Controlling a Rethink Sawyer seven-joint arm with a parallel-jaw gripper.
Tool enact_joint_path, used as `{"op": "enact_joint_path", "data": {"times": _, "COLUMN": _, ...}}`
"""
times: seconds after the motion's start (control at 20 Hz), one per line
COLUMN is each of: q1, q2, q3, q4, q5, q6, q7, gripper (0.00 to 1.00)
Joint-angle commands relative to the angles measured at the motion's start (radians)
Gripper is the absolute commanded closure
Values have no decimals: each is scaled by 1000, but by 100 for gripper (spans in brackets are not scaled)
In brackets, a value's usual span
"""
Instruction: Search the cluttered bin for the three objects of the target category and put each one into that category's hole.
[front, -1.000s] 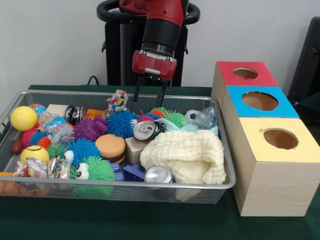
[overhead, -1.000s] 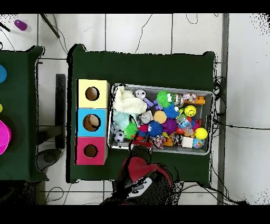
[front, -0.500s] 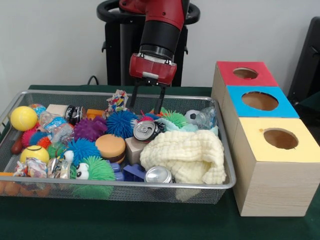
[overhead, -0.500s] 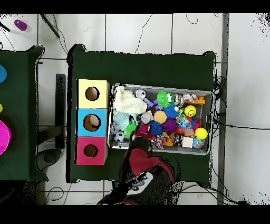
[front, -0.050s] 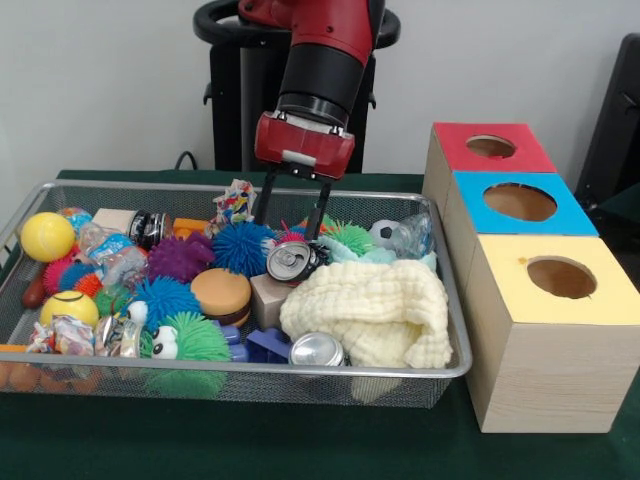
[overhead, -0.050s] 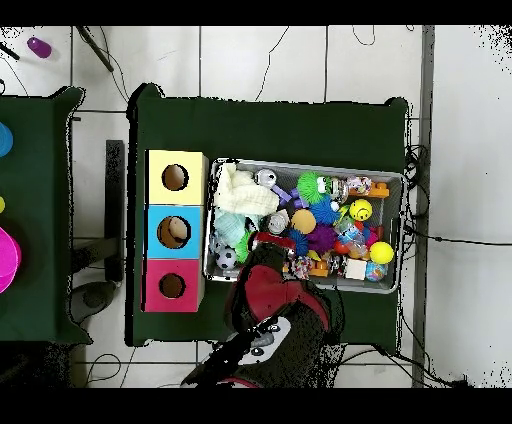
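My gripper (front, -0.050s: 290, 214) hangs over the far middle of the wire bin (front, -0.050s: 455, 345), fingers spread apart with nothing between them. In the front view the fingertips sit just above the tilted silver can (front, -0.050s: 293, 261), which lies directly below them at 6 o'clock, its top facing the camera; I cannot tell whether the tips touch it. A second can (front, -0.050s: 317, 350) lies at the bin's near rim, farther along the same 6 o'clock line, well apart from my tool and tucked against the cream cloth (front, -0.050s: 370, 310). A third, dark can (front, -0.050s: 148, 228) lies on its side at about 9 o'clock from the gripper, near the far rim, beside a clear wrapper.

Just beside my left-hand finger in this view, at 8 o'clock, is the blue spiky ball (front, -0.050s: 241, 247); the green spiky ball (front, -0.050s: 350, 237) sits at 4 o'clock from the tips. The round brown-and-orange burger toy (front, -0.050s: 221, 294) lies at 7 o'clock, touching a wooden block (front, -0.050s: 268, 298).

Outside the bin at 3 o'clock stand the three boxes: red box (front, -0.050s: 490, 148), blue box (front, -0.050s: 520, 203), and yellow box (front, -0.050s: 560, 280), each with one round hole on top.

From overhead, my arm (overhead, -0.050s: 272, 310) covers the bin's lower edge, and the red gripper itself is visible over the bin's lower middle.
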Motion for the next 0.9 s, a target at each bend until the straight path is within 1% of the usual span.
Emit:
{"op": "enact_joint_path", "data": {"times": 0.05, "q1": -15, "q2": 8, "q3": 124, "q4": -116, "q5": 70, "q6": 94, "q7": 74, "gripper": 0}}
{"op": "enact_joint_path", "data": {"times": 0.3, "q1": -20, "q2": 10, "q3": 148, "q4": -109, "q5": 80, "q6": 107, "q7": 93, "gripper": 0}}
{"op": "enact_joint_path", "data": {"times": 0.6, "q1": -45, "q2": 7, "q3": 194, "q4": -86, "q5": 117, "q6": 120, "q7": 135, "gripper": 0}}
{"op": "enact_joint_path", "data": {"times": 0.65, "q1": -69, "q2": 3, "q3": 229, "q4": -77, "q5": 123, "q6": 118, "q7": 162, "gripper": 0}}
{"op": "enact_joint_path", "data": {"times": 0.75, "q1": -103, "q2": 0, "q3": 280, "q4": -69, "q5": 112, "q6": 112, "q7": 179, "gripper": 0}}
{"op": "enact_joint_path", "data": {"times": 0.9, "q1": -122, "q2": 8, "q3": 304, "q4": -59, "q5": 124, "q6": 92, "q7": 184, "gripper": 0}}
